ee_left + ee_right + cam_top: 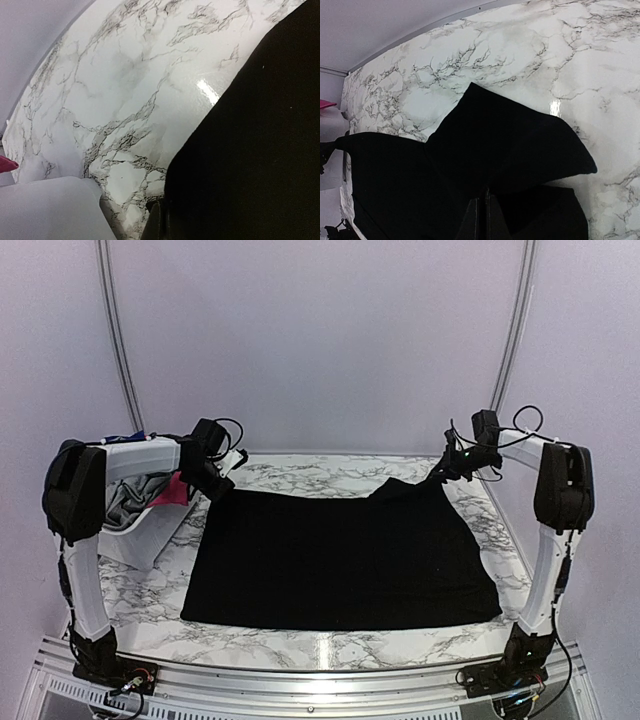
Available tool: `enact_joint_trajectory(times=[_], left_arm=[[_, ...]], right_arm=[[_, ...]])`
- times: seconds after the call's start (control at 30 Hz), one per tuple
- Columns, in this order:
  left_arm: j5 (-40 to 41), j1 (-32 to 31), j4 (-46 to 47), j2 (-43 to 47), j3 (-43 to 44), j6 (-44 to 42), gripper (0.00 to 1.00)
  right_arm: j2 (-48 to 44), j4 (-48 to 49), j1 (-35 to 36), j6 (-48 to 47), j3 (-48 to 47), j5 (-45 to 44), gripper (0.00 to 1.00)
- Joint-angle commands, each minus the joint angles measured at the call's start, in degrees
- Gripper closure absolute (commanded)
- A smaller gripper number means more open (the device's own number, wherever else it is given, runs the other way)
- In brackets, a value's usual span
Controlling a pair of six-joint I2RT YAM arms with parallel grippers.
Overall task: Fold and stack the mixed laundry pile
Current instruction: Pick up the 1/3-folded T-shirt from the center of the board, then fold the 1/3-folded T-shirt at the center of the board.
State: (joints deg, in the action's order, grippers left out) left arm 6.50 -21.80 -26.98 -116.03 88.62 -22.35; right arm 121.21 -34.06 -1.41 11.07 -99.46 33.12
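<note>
While the left claw (pixel 218 480) and right claw (pixel 447 470) each clamp a far corner, the black garment (pixel 340 560) lies stretched flat across the worktop (pixel 330 645) at mid-frame, seemingly tensioned smooth for folding.

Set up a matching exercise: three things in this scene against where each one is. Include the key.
Things:
1. black garment
2. hot-pink piece
3. right gripper

Places:
A. far right, shut on a raised cloth corner
B. spread flat in the middle
C. far left, beside grey cloth

Pairs: 1-B; 2-C; 3-A
</note>
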Motion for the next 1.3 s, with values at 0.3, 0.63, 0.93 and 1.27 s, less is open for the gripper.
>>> enact_joint_trajectory(times=[0.3, 0.63, 0.93, 1.27], left_arm=[[1.16, -4.31, 5.95, 13.43, -15.55, -5.15, 1.00], [1.96, -5.80, 8.70, 24.83, -29.51, -6.91, 1.00], [2.51, -9.09, 9.43, 27.46, -35.96, -5.32, 1.00], [3.24, -8.55, 10.83, 31.89, -36.74, -5.25, 1.00]], right_arm=[[-19.66, 4.06, 0.54, -1.52, 18.91, -0.47, 1.00], [-31.08, 3.54, 0.40, -2.67, 31.86, -3.41, 1.00], [-38.64, 2.31, 0.12, -0.41, 41.75, -5.14, 1.00], [-40.97, -2.31, -2.42, 0.08, 39.49, -6.54, 1.00]])
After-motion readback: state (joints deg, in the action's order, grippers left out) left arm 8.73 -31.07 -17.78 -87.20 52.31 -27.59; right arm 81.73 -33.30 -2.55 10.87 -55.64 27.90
